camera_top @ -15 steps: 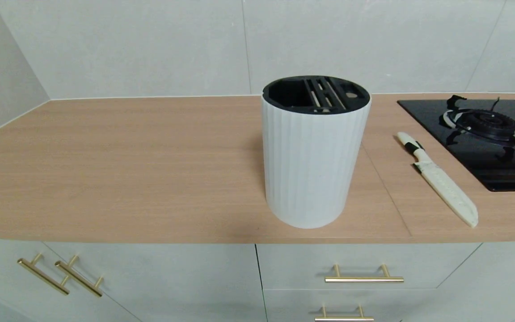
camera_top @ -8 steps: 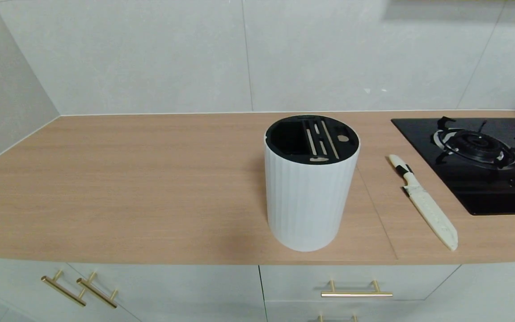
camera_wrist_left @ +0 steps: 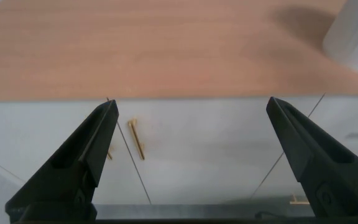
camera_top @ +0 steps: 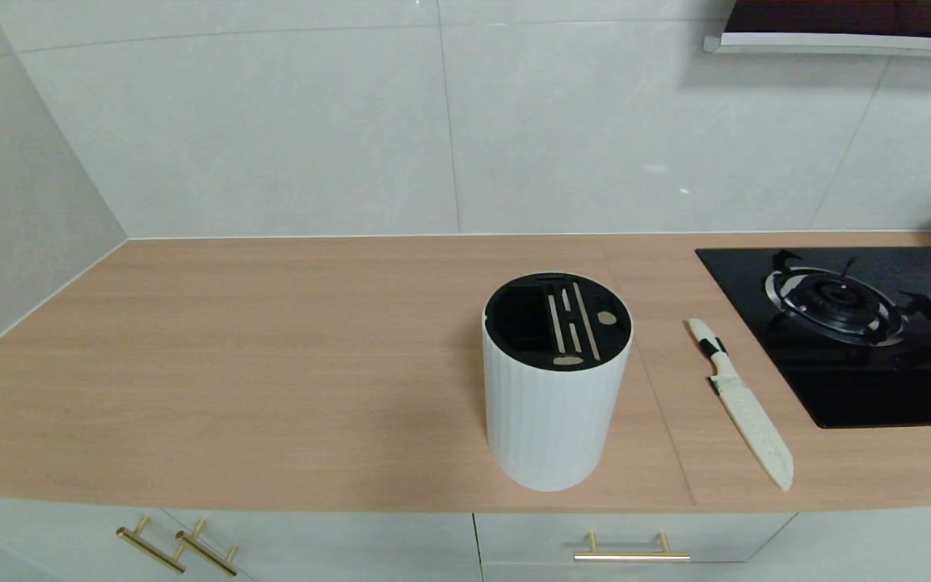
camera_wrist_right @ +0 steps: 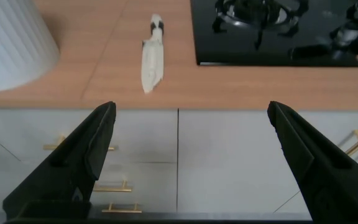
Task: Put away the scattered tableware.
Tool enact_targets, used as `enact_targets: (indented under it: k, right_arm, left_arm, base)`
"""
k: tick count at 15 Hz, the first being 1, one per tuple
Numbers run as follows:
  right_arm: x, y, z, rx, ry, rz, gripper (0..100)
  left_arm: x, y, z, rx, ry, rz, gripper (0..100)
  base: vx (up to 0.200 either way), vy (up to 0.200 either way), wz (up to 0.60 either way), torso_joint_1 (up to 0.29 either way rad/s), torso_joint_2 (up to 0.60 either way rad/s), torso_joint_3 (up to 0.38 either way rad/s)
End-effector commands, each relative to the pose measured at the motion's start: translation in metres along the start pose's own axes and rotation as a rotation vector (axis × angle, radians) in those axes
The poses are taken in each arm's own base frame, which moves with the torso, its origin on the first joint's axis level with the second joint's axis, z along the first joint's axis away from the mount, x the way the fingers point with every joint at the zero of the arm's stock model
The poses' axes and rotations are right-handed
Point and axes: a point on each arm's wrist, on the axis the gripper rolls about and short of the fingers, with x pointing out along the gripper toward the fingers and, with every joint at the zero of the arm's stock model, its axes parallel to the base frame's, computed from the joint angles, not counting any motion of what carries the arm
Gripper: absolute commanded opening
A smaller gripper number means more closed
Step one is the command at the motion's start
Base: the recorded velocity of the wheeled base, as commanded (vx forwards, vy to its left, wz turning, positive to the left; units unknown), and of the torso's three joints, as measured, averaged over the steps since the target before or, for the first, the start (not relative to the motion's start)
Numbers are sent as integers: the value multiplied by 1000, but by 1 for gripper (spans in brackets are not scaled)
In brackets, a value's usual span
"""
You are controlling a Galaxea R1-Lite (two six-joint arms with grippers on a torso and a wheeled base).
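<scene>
A white ribbed cylindrical holder [camera_top: 556,388] with a black slotted top stands on the wooden counter [camera_top: 271,364]; its lower wall shows in the left wrist view [camera_wrist_left: 356,31] and the right wrist view [camera_wrist_right: 8,43]. A cream knife [camera_top: 740,402] with a black band on its handle lies flat to the holder's right, blade toward the front edge, also seen as the knife [camera_wrist_right: 152,55]. My left gripper [camera_wrist_left: 191,112] hangs open in front of the cabinet doors, short of the counter edge. My right gripper [camera_wrist_right: 191,115] is open too, out past the counter's front edge, short of the knife.
A black gas hob [camera_top: 845,323] with a burner sits at the counter's right, close to the knife. A range hood edge [camera_top: 845,32] hangs above it. Tiled walls close the back and left. Cabinet fronts with brass handles [camera_top: 631,554] run below the counter.
The head camera has risen and tilted, so the whole scene sits lower and smaller in view. The holder and knife have not moved on the counter.
</scene>
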Motion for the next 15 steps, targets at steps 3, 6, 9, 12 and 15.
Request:
enact_targets:
  k: [3, 6, 9, 12, 15]
  right_arm:
    - [0, 0, 0, -1, 2, -1, 100]
    - [0, 0, 0, -1, 2, -1, 100]
    - [0, 0, 0, -1, 2, -1, 100]
    - [0, 0, 0, -2, 2, 1, 100]
    - [0, 0, 0, -4, 3, 1, 100]
  left_arm:
    - [0, 0, 0, 0, 0, 0, 100]
    - [0, 0, 0, 0, 0, 0, 100]
    - [0, 0, 0, 0, 0, 0, 100]
    - [0, 0, 0, 0, 0, 0, 100]
    - [0, 0, 0, 0, 0, 0, 100]
  base:
    - [0, 0, 0, 290, -595, -297]
    - [0, 0, 0, 214, -432, -219]
    - [0, 0, 0, 129, -258, -126]
    - [0, 0, 0, 0, 0, 0]
    - [0, 0, 0, 0, 0, 0]
